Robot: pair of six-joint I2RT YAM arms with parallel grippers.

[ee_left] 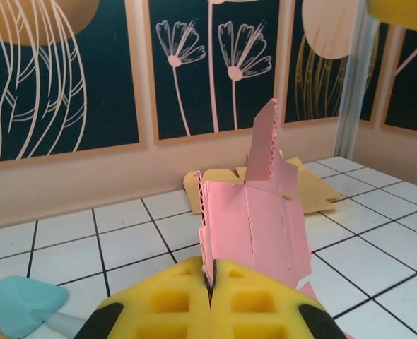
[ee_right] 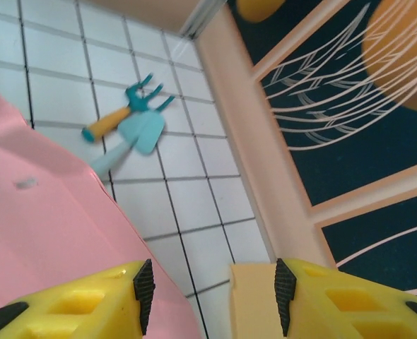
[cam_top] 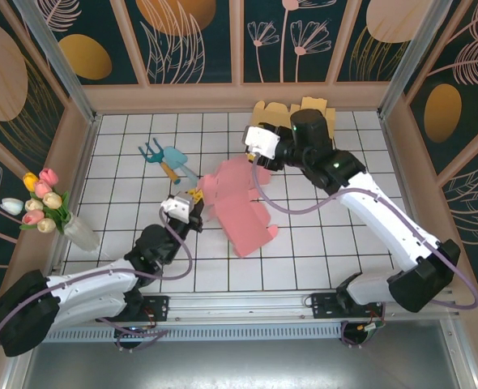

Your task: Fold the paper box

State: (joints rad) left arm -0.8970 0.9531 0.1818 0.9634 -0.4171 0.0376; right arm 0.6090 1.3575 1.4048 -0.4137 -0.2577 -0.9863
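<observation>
Pink corrugated-card box blank [cam_top: 237,207] lies mid-table, its long axis running from the far side toward the near right. Light and stiff but easily creased, it is probably best taken at the edges beside scored folds. The left gripper [ee_left: 210,291] is pinched on its left edge, while the right gripper [ee_right: 212,289] stands half-open at its far end, holding nothing.

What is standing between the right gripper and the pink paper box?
Nothing visible. The right gripper is open at the pink paper box, whose edge lies right beside one of its fingers.
</observation>
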